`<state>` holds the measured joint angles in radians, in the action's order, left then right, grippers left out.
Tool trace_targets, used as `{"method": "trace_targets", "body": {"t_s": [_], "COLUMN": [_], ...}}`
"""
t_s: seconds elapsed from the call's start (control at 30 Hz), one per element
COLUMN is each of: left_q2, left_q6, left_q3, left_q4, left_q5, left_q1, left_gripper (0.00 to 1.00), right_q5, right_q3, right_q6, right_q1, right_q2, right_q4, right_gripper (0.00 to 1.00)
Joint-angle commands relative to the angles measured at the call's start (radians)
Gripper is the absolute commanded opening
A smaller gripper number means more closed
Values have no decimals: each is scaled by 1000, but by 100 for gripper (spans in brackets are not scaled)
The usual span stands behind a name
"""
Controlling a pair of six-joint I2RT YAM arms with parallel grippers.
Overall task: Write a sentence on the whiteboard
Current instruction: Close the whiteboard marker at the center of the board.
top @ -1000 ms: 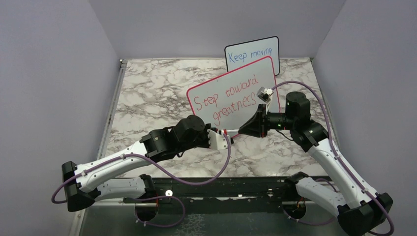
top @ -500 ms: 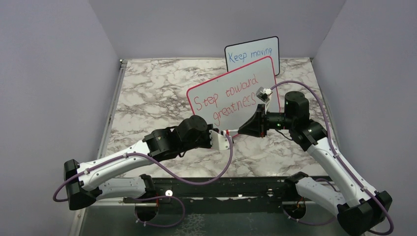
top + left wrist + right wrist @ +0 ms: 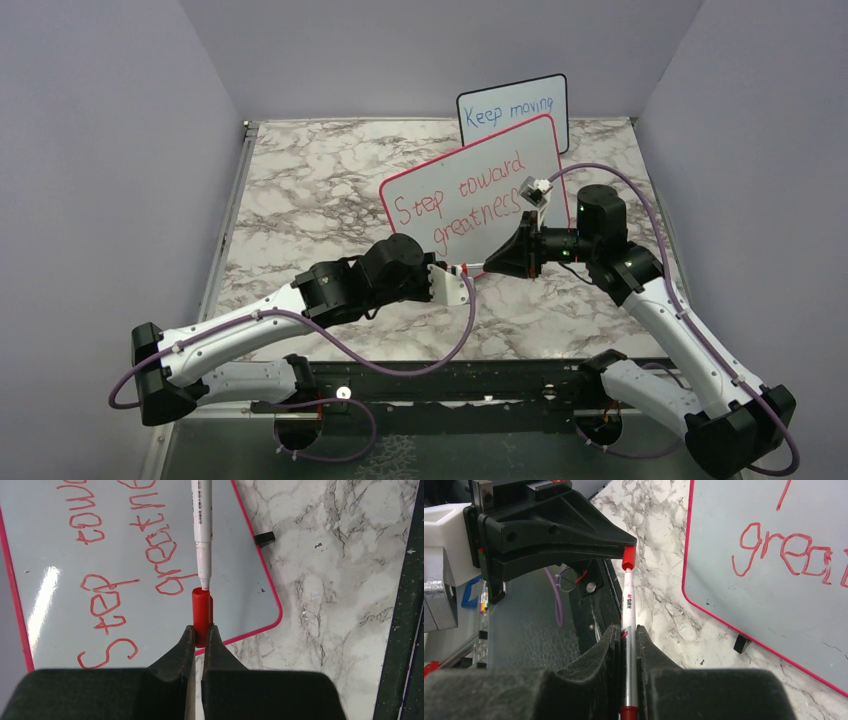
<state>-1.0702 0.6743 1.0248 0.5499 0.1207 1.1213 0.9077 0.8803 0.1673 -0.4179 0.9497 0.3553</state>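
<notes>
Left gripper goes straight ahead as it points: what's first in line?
The marker: its tip nearly touches the cap in the left gripper. Beyond it, the right gripper. Depth alignment unsure.

whiteboard [image 3: 541, 146]: pink-red frame | sentence [image 3: 465, 200]: red | table [image 3: 300, 190]: grey-veined marble | cap [image 3: 201, 611]: red | marker [image 3: 202, 510]: white

the sentence [image 3: 455, 205] "step toward greatness" is written in red, in 2 lines, on the whiteboard [image 3: 537, 150]. "keep moving" is written in blue on the smaller black-framed board [image 3: 500, 90]. small print on the marker [image 3: 628, 611] cannot be read.
</notes>
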Motion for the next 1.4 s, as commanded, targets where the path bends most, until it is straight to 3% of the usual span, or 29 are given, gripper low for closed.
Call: {"method": "trace_targets", "body": {"t_s": [0.0,0.9,1.37], "left_q2": [-10,-67,-104], "left_q6": [-5,-48,-111], "left_q3": [39,112,145], "left_q4": [-8,29,-130], "left_q5": [-34,-68,-98], "left_q1": [10,31,79], "left_gripper": [0,0,0], "right_q5": [14,3,-46], "right_q3": [15,20,20], "right_q6": [5,-9,1], "right_q1": [-7,-11,-43], "right_q2": [5,27,57], "right_q4": [-1,28,46], "right_gripper": [0,0,0]}}
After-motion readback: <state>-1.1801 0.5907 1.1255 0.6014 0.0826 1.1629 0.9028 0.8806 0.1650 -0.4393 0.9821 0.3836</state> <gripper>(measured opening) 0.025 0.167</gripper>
